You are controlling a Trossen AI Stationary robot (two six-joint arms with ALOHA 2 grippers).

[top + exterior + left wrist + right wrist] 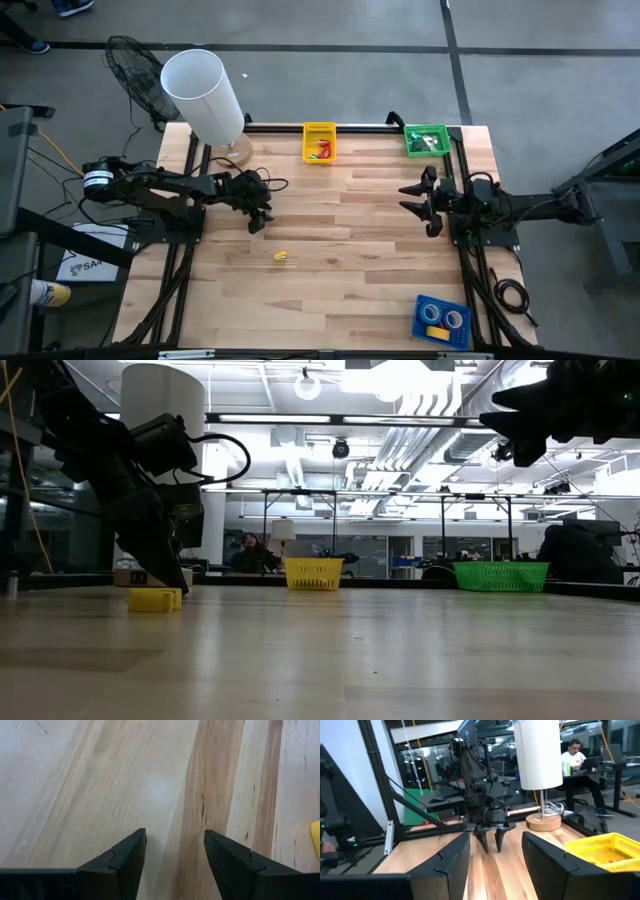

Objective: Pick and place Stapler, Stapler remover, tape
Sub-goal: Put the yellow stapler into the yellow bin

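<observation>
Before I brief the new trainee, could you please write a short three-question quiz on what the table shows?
1. True or false: the left gripper holds the small yellow object.
2. Which basket at the table's near edge holds the tape rolls: A yellow, B green, C blue?
3. Fill in: the right gripper hangs ____ the table.

Key
1. False: it is open, with nothing between its fingers; the object lies apart.
2. C.
3. Above, open and holding nothing.
</observation>
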